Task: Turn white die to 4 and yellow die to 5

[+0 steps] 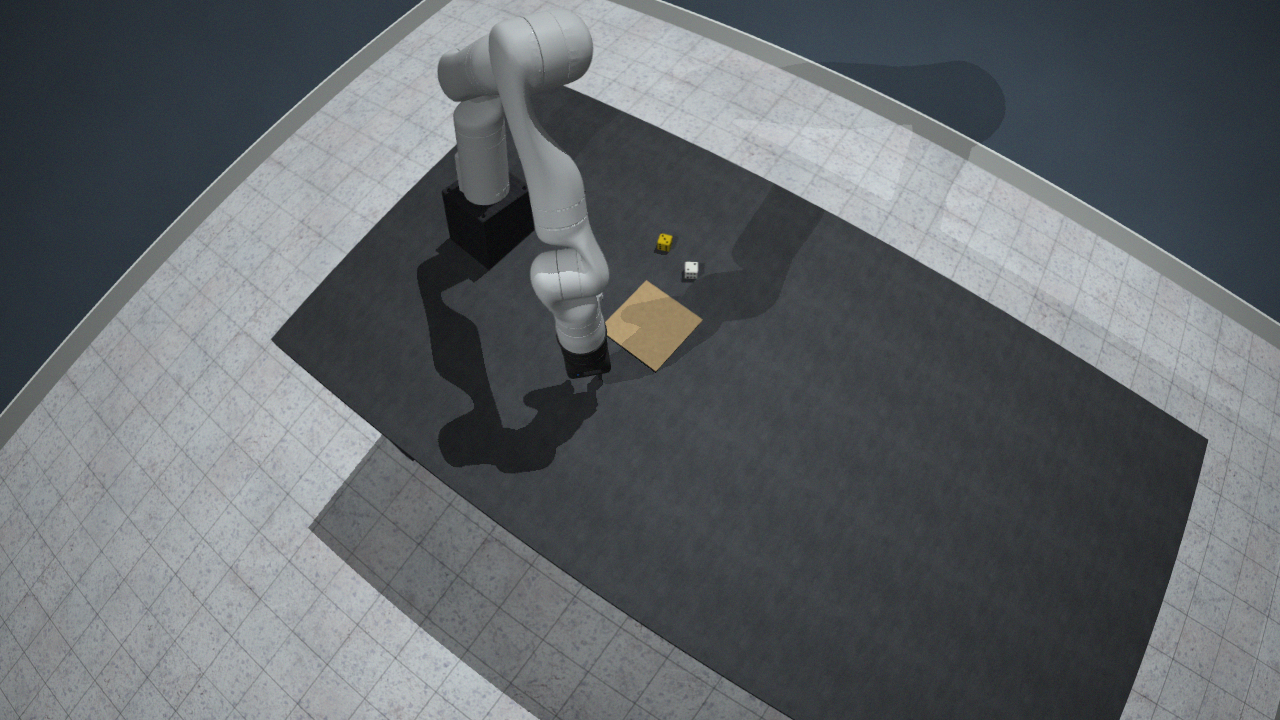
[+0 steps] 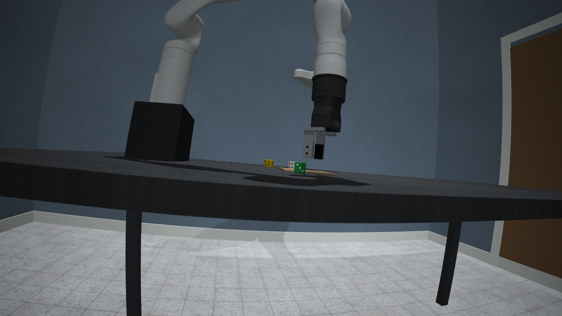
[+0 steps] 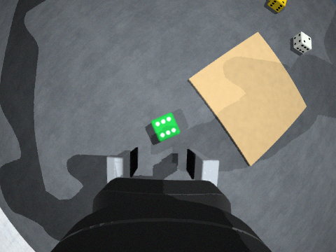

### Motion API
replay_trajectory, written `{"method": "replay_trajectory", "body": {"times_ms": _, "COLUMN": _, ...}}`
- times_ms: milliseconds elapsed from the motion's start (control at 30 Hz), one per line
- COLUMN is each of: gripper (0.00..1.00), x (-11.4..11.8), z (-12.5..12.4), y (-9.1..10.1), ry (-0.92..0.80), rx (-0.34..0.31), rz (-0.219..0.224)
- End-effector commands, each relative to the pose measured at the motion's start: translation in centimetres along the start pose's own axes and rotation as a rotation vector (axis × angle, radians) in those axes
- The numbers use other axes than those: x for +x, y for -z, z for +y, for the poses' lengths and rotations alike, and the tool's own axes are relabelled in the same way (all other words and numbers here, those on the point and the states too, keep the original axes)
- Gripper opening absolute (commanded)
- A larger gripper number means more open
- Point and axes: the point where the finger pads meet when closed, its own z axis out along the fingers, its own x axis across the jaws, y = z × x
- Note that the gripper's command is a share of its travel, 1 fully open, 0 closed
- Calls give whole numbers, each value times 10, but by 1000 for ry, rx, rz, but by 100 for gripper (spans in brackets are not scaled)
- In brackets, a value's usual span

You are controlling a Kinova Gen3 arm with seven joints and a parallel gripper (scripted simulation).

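The tan mat lies flat on the black table with no die on it. The yellow die and the white die lie on the table beyond the mat's far side, apart from each other. The green die lies on the table just off the mat's near-left edge with six up. In the top view the arm hides it. My gripper is open and empty, a little above the table and close to the green die.
The arm's black base block stands at the table's back left. The arm casts broad shadows over the mat and the table. The table's near-left edge is not far from the gripper.
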Motion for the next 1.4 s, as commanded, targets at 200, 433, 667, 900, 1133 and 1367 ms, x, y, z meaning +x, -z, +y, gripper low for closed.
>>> {"method": "replay_trajectory", "body": {"times_ms": 200, "gripper": 100, "x": 0, "z": 1, "y": 1, "ry": 0, "rx": -2, "rz": 0}}
{"method": "replay_trajectory", "body": {"times_ms": 433, "gripper": 100, "x": 0, "z": 1, "y": 1, "ry": 0, "rx": -2, "rz": 0}}
{"method": "replay_trajectory", "body": {"times_ms": 667, "gripper": 100, "x": 0, "z": 1, "y": 1, "ry": 0, "rx": -2, "rz": 0}}
{"method": "replay_trajectory", "body": {"times_ms": 900, "gripper": 100, "x": 5, "z": -3, "y": 1, "ry": 0, "rx": -2, "rz": 0}}
{"method": "replay_trajectory", "body": {"times_ms": 1133, "gripper": 100, "x": 26, "z": -16, "y": 1, "ry": 0, "rx": -2, "rz": 0}}
{"method": "replay_trajectory", "body": {"times_ms": 1367, "gripper": 100, "x": 51, "z": -33, "y": 1, "ry": 0, "rx": -2, "rz": 0}}
